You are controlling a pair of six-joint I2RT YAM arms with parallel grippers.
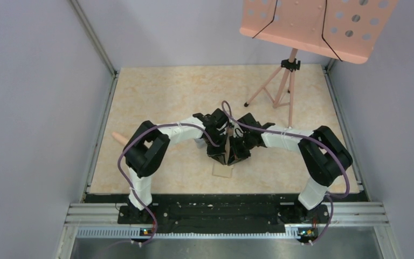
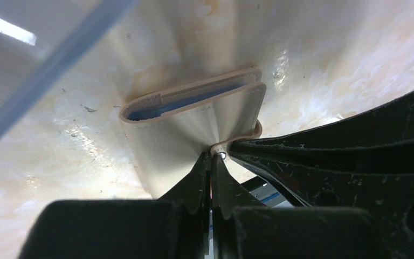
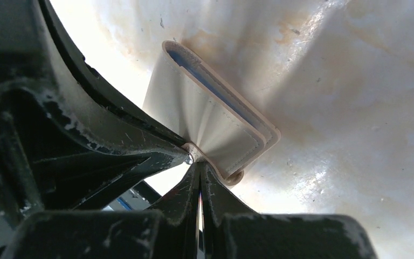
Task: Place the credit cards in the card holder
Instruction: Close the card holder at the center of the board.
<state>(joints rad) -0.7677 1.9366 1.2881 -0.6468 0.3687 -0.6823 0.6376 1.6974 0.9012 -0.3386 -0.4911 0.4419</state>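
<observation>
Two closed grippers are being used: the card holder (image 2: pixel 194 121) is being pinched at its snap tab by the left gripper (image 2: pixel 212 156) and right gripper (image 3: pixel 198 162), flat near the front edge of the table (image 1: pixel 156 97). Opening is seemingly being attempted; next, the flaps need to be parted gently.

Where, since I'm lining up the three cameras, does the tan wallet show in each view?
Top view: the wallet is near the front edge of the table, seen face-on.
Left wrist: the wallet is mid-frame, just above the shut left hand.
Right wrist: the wallet is mid-frame, just above the shut right hand.
Shared landmark: the beige marbled table behind it.
</observation>
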